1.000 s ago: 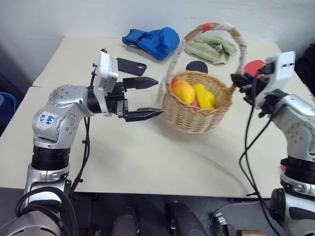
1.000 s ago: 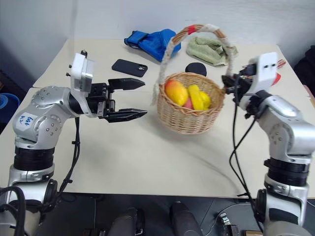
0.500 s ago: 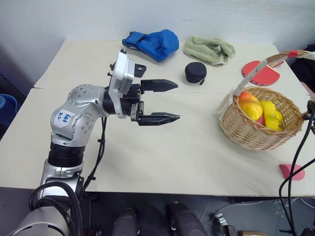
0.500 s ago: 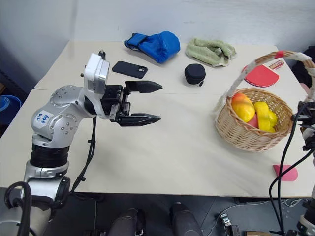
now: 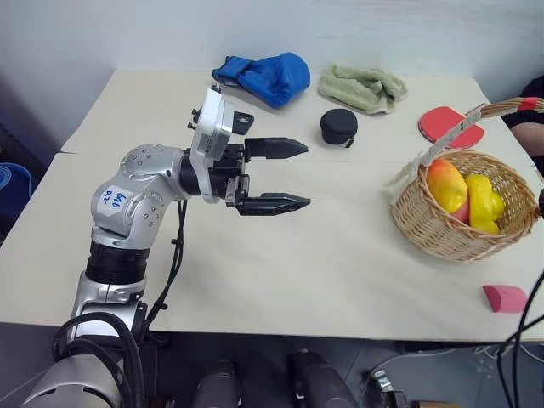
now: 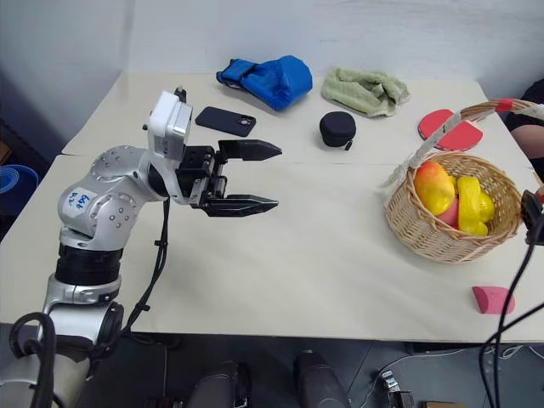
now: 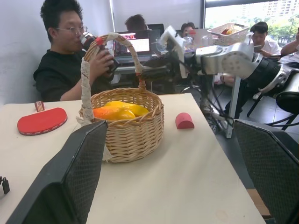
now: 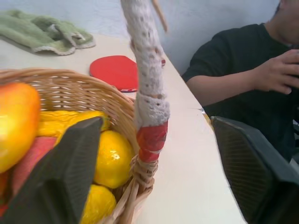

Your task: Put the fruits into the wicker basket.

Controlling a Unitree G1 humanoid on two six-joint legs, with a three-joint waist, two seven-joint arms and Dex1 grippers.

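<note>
Table [image 5: 280,272], pale beige, bears wicker basket [image 5: 442,234] beside seated person [image 7: 70,70].

basket: wicker basket [image 5: 455,223] at tabletop [image 5: 340,272] right edge | contents: mango [image 5: 446,185], banana [image 5: 482,201], a bit of peach [image 5: 461,212] between them | left gripper [image 5: 302,174]: fingers spread, empty, above tabletop's middle | pink block [image 5: 505,298]: front right corner | red paddle [image 5: 448,125]: far right edge
</note>
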